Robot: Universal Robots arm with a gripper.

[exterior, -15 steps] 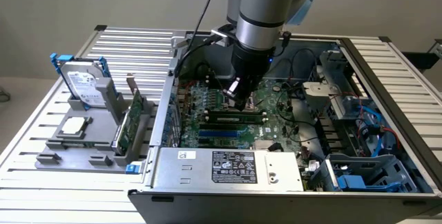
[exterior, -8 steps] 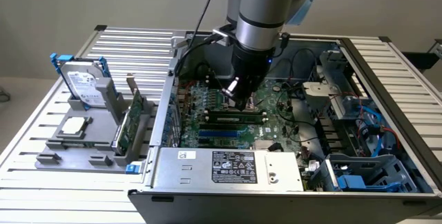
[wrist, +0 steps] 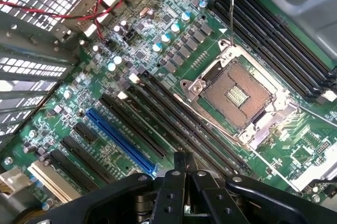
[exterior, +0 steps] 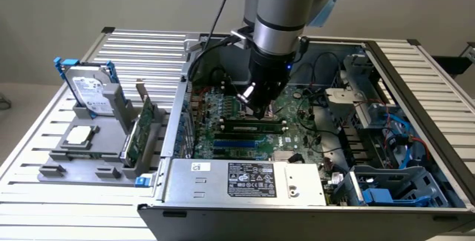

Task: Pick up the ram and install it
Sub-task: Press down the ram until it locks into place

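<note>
My gripper [exterior: 258,110] reaches down into the open computer case, right over the motherboard. Its fingertips meet in the wrist view, so the gripper [wrist: 184,159] is shut, and nothing shows between them. Just under the tips in the exterior view lies the ram [exterior: 252,124], a long narrow green-and-dark stick set along the black memory slots [wrist: 174,124]. I cannot tell whether the tips touch it or whether it is seated. In the wrist view the slots ahead of the fingers look bare, and the part under the fingers is hidden.
An open CPU socket [wrist: 237,95] sits beside the slots, and a blue slot [wrist: 121,139] on their other side. The power supply [exterior: 245,180] closes the case front. At the exterior view's left, a grey fixture holds a hard drive [exterior: 93,91], a chip [exterior: 78,136] and a wide green card [exterior: 141,132].
</note>
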